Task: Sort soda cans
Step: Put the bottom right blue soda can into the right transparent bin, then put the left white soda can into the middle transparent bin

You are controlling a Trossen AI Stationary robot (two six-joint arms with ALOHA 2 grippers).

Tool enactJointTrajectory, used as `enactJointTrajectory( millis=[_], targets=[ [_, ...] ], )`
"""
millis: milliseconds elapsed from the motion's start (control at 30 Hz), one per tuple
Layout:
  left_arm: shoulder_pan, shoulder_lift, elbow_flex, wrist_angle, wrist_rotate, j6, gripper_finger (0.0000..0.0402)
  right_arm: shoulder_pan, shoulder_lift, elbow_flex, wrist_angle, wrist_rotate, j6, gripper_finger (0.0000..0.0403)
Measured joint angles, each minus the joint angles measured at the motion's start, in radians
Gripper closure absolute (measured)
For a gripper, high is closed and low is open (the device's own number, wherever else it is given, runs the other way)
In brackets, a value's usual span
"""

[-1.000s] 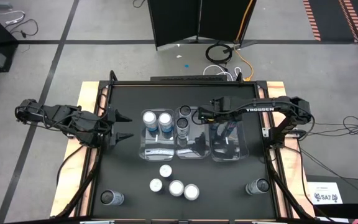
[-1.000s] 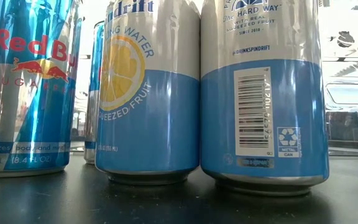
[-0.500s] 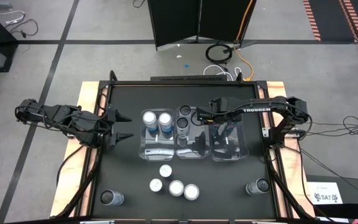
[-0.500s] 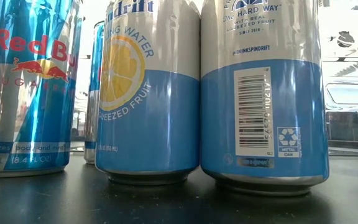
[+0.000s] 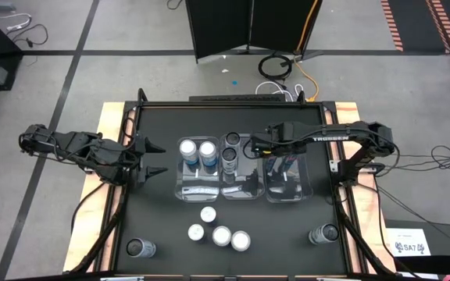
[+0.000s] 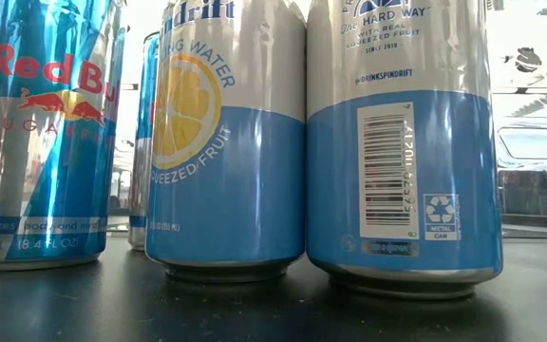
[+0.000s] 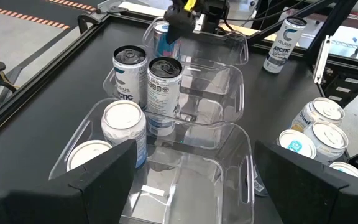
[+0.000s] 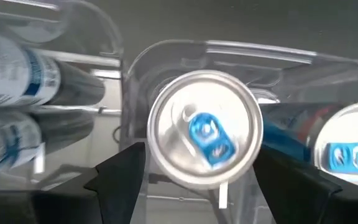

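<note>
From above, the left arm is reaching in across the table's left edge, its left gripper (image 5: 153, 159) pointing toward the clear bins (image 5: 243, 191) with the two fingers spread apart and nothing between them. The right arm is reaching in from the right edge, elbow bent, forearm running level across the right bin, and the right gripper (image 5: 250, 147) is hanging over the border between the middle and right bins. Two white-topped cans (image 5: 198, 151) are standing in the left bin, dark cans (image 5: 230, 153) in the middle one. Four loose cans (image 5: 219, 231) are clustering on the black table (image 5: 287, 234) near the front, with a single can (image 5: 140, 248) at the front left and another (image 5: 324, 232) at the front right.

At table height, two light-blue sparkling-water cans (image 6: 321, 142) are filling the picture, standing upright and touching, with a blue energy-drink can (image 6: 41, 133) just beside them; no arm is showing here.

Through the left wrist camera, the left gripper's fingers (image 7: 101, 177) are framing the row of bins, released and grasping nothing. The right gripper (image 7: 188, 15) is showing at the far bin above a blue can (image 7: 165, 36).

Through the right wrist camera, the right gripper's fingers (image 8: 120, 177) are standing wide on either side of a silver-topped can with a blue tab (image 8: 205, 137), looking straight down on it inside a bin; the fingers are not pressing its sides.
</note>
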Motion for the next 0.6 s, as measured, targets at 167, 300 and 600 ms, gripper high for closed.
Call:
enactJointTrajectory(
  millis=[167,300,600],
  targets=[
    [0.000,0.000,0.000,0.000,0.000,0.000,0.0068,0.041,-0.054,0.000,0.000,-0.002,0.052,0.0117],
    [0.000,0.000,0.000,0.001,0.000,-0.002,0.0068,0.107,-0.081,0.001,0.001,-0.026,0.110,0.0117],
    [-0.019,0.014,0.001,-0.005,-0.083,-0.174,0.0068,0.388,-0.085,0.001,0.051,0.008,0.231,0.0117]
  ],
)
